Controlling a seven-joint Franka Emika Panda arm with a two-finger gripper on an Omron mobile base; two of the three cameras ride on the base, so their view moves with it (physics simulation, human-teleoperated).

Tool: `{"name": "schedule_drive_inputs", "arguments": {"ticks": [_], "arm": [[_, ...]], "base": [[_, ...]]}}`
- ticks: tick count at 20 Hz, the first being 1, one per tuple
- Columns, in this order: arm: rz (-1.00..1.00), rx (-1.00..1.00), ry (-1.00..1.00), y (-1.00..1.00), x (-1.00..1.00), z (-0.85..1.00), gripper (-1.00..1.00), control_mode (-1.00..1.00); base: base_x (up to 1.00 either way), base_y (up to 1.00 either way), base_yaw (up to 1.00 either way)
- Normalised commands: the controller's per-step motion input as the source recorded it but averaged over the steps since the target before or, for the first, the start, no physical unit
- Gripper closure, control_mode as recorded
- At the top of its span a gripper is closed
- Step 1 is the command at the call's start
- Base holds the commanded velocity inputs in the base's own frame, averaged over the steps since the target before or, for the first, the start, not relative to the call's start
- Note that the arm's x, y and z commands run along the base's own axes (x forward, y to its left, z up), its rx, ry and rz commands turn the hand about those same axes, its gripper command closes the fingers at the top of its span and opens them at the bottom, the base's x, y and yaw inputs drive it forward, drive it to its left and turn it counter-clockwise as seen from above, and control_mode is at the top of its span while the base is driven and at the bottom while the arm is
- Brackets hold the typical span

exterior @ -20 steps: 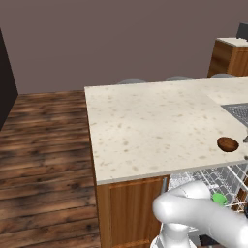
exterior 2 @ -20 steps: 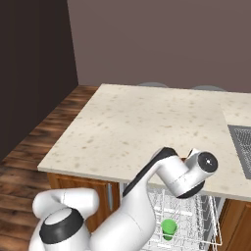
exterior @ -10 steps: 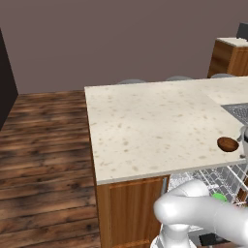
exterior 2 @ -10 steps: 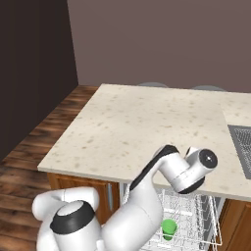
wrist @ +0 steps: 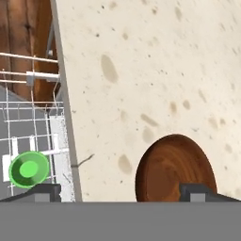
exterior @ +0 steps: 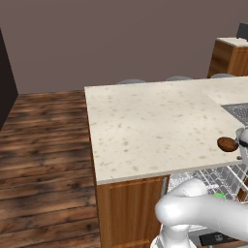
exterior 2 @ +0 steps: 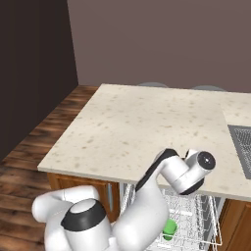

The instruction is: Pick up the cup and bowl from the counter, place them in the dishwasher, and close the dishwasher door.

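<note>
1. The claw (wrist: pixel 121 190) stands released, its 2 dark fingertips (wrist: pixel 197 192) spread wide and holding nothing.
2. The bowl (wrist: pixel 175 168) lies just ahead of the claw, between the line of the fingertips and nearer the right one in the hand view. It is round and shallow, reddish-brown with a wood-like grain and a darker inside. Whether the fingertips touch it cannot be told.
3. The bowl rests on the worktop (exterior: pixel 145 126), a flat beige stone-look slab with brown speckles, close to the slab's near edge.
4. In the left base view the bowl (exterior: pixel 227 144) sits at the far right of the worktop, beside a bit of the hand at the picture's edge.
5. The cup (wrist: pixel 29 169) is off to the claw's left in the hand view, below the worktop's level. It is small, round and bright green, standing upright in the white wire rack (wrist: pixel 33 136) of the dishwasher (exterior 2: pixel 196 223).
6. In the right base view the cup (exterior 2: pixel 169 229) shows through the wire rack, under the arm's white elbow.
7. The worktop edge runs straight between bowl and rack, with orange-brown wooden cabinet fronts (exterior: pixel 128 213) beneath it.
8. Beyond the bowl the slab stretches wide and bare; a grey ribbed sink panel (exterior 2: pixel 241 149) is set into it farther along.
</note>
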Motion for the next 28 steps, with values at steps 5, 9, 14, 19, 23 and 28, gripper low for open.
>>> {"name": "schedule_drive_inputs", "arguments": {"ticks": [5,9,14,19,23,28], "arm": [[0.0,0.0,0.0,-0.18,0.31,-0.02,-1.0,-1.0],[0.0,0.0,0.0,-0.16,0.28,-0.19,-1.0,-1.0],[0.02,0.0,0.0,-0.09,0.22,-0.35,-1.0,-1.0],[0.02,0.0,0.0,-0.08,0.21,-0.28,1.0,-1.0],[0.01,0.0,0.0,-0.16,0.13,-0.21,1.0,-1.0],[0.02,0.0,0.0,-0.19,0.05,-0.11,1.0,-1.0]], "base": [[0.0,0.0,0.0],[0.0,0.0,0.0],[0.0,0.0,0.0],[0.0,0.0,0.0],[0.0,0.0,0.0],[0.0,0.0,0.0]]}}
